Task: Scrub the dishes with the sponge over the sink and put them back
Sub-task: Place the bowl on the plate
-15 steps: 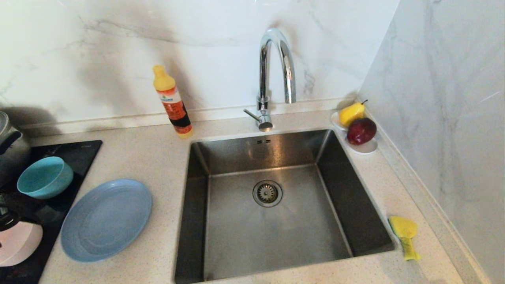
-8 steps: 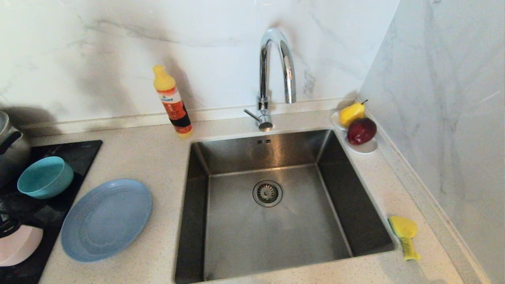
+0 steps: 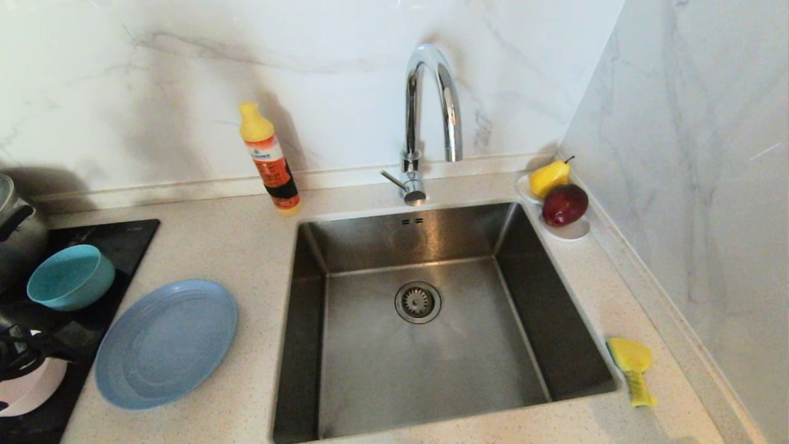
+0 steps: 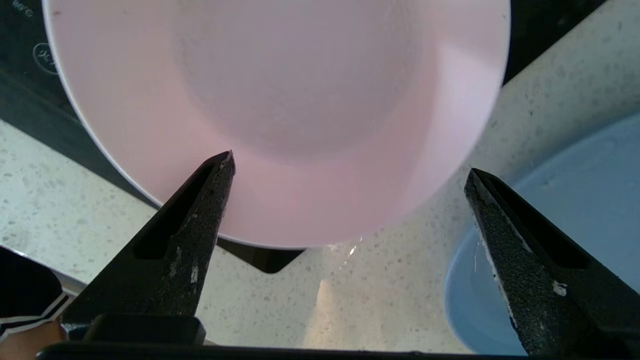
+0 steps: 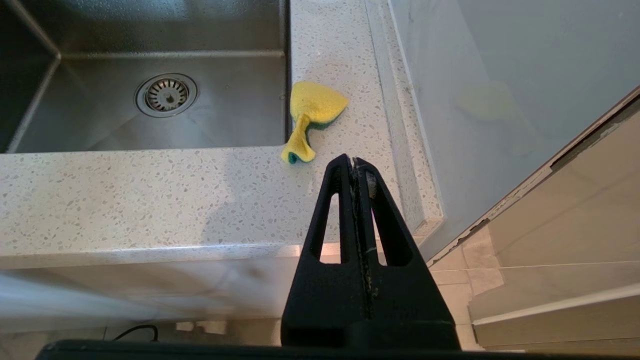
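The sink fills the middle of the counter, bare steel around its drain. Left of it lies the slate-blue plate, flat on the counter, with the teal bowl beyond it on the black hob. At the near left edge the pink bowl sits partly on the hob, and the left gripper hangs over its near rim, jaws spread wide and holding nothing; one finger overlaps the rim, though I cannot tell if it touches. The bowl lies straight ahead of those jaws. The sponge lies near right, its long axis running near to far, closest to the right gripper, which is parked off the counter's near edge, pressed closed and empty.
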Controlling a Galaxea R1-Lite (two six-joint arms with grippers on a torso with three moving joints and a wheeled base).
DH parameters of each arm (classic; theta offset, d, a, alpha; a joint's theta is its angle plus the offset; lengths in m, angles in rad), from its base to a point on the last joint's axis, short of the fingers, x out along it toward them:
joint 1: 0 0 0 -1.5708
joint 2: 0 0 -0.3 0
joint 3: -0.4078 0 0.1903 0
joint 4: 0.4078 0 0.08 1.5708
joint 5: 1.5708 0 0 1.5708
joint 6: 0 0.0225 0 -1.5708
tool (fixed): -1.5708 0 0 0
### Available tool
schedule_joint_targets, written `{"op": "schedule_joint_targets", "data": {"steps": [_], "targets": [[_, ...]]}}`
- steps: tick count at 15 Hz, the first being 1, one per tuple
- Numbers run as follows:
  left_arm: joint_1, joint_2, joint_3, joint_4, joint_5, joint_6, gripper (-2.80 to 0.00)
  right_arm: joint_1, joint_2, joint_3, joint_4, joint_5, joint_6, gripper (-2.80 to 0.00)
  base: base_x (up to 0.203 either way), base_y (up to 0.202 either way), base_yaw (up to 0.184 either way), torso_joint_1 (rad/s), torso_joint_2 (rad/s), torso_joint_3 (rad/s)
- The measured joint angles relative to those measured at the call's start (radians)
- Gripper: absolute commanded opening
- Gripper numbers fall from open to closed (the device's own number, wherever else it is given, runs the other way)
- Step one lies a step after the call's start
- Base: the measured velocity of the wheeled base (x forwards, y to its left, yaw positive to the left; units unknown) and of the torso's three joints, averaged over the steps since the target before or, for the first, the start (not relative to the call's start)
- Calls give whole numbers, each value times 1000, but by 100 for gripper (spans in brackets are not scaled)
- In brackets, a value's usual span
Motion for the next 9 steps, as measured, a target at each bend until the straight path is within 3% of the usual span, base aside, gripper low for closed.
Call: {"op": "schedule_joint_targets", "data": {"steps": [9], "targets": [[15, 51, -9, -14, 15, 2, -280, 0, 0, 0, 0, 0, -1, -280, 0, 0, 0, 0, 0, 0]]}}
